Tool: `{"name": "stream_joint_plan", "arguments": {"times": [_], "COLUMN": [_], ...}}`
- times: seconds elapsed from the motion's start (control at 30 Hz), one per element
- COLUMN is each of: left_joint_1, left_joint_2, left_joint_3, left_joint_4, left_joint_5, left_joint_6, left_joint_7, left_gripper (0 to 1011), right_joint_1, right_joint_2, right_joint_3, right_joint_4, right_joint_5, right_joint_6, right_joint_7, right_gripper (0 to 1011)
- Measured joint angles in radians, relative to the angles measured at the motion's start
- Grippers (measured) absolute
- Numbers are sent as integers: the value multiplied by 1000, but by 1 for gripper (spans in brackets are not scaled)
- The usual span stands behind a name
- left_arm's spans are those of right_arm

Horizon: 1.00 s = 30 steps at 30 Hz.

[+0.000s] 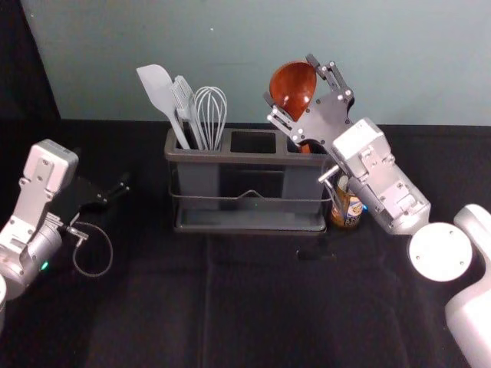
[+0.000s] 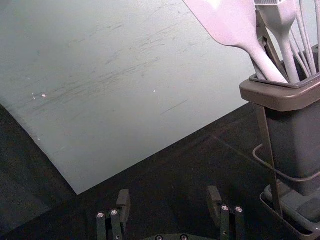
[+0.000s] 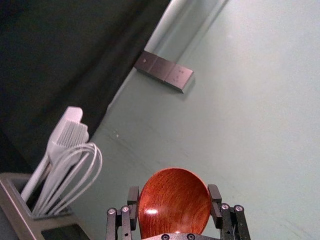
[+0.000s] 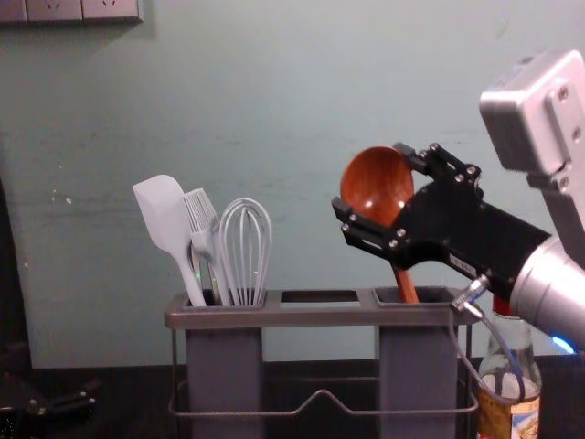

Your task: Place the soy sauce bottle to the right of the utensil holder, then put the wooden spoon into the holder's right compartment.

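My right gripper (image 1: 289, 78) is above the holder's right end, shut across the bowl of the wooden spoon (image 1: 293, 90); in the right wrist view the gripper (image 3: 173, 200) has a finger against each side of the bowl (image 3: 175, 207). The spoon's handle (image 4: 405, 285) slants down into the right compartment of the utensil holder (image 4: 320, 315), its lower end hidden. Just right of the holder, the soy sauce bottle (image 1: 349, 211) stands upright, partly behind my right arm. Idle at the left, my left gripper (image 1: 112, 195) is open and empty in its wrist view (image 2: 168, 202).
A grey spatula (image 4: 164, 219), a brush (image 4: 203, 219) and a whisk (image 4: 247, 247) stand in the holder's left compartment. Behind rises a pale green wall (image 1: 230, 46). Dark cloth (image 1: 207, 307) covers the table, and a cable loops below my right wrist, in front of the bottle.
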Motion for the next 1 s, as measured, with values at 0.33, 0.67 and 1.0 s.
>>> {"name": "stream_joint_plan", "arguments": {"times": [0.33, 0.67, 1.0], "left_joint_1": [0, 0, 0], "left_joint_2": [0, 0, 0], "left_joint_3": [0, 0, 0], "left_joint_4": [0, 0, 0], "left_joint_5": [0, 0, 0], "left_joint_6": [0, 0, 0], "left_joint_7": [0, 0, 0], "left_gripper": [1005, 1005, 1005], "right_joint_1": [-26, -38, -94], "right_joint_2": [-6, -11, 0], "right_joint_3": [16, 21, 38], "right_joint_4": [5, -11, -143], "right_joint_5": [-31, -30, -24], "right_joint_6": [10, 15, 67], "right_joint_7": [-37, -37, -35], "right_gripper": [840, 984, 1004]}}
